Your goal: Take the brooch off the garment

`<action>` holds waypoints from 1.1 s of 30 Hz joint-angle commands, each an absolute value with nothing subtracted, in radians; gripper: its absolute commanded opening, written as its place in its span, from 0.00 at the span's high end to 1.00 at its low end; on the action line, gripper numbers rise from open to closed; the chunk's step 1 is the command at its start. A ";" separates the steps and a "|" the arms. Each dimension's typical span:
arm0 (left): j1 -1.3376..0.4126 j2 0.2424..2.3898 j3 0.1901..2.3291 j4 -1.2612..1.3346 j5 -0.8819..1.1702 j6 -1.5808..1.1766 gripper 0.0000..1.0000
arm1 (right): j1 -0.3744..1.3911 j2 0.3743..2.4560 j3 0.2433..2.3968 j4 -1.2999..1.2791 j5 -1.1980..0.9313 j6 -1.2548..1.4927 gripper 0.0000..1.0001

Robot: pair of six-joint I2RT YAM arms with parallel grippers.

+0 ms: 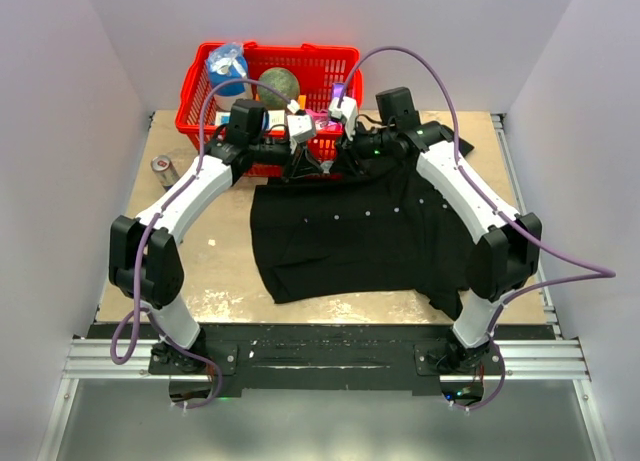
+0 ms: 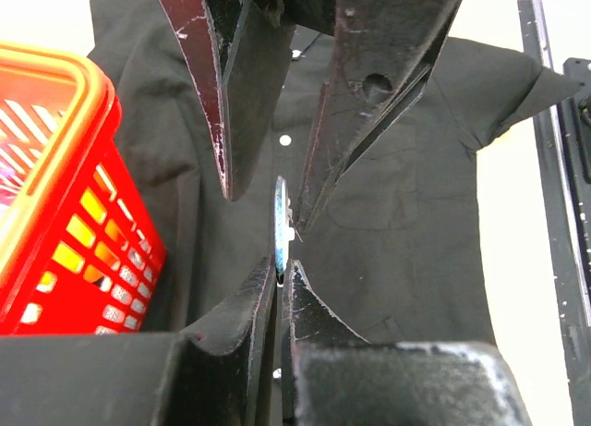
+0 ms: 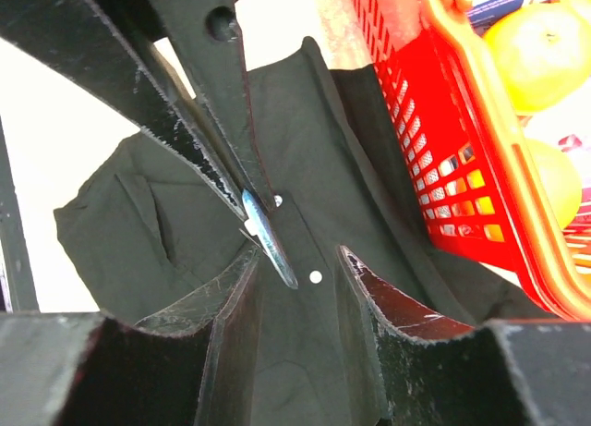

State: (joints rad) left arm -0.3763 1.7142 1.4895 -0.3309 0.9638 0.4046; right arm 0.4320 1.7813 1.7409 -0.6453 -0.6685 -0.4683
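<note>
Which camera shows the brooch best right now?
The right wrist view. There the brooch shows as a slanted silvery sliver against the garment, pinched by the left gripper. The left wrist view shows only its thin edge, straight on. In the top view it is too small and too covered to make out.

2 arms are showing white shells with black joints: the left arm (image 1: 192,197) and the right arm (image 1: 462,186). A purple cable (image 1: 444,81) is looping off each. The black fingers (image 2: 231,343) are wearing pale scratches along chipped edges.
</note>
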 commanded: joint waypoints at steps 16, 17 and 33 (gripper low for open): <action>-0.428 1.672 1.566 -0.413 0.983 0.523 1.00 | 0.413 1.839 1.763 -0.445 -0.571 -0.186 0.64; -0.428 1.671 1.566 -0.411 0.985 0.525 1.00 | 0.408 1.841 1.764 -0.439 -0.569 -0.173 0.64; -0.430 1.675 1.565 -0.414 0.974 0.532 1.00 | 0.341 1.850 1.749 -0.373 -0.620 -0.037 0.65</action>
State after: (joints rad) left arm -0.3939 1.7142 1.5299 -0.3683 0.8398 0.5369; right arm 0.3786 1.8439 1.7409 -0.5266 -0.6594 -0.0582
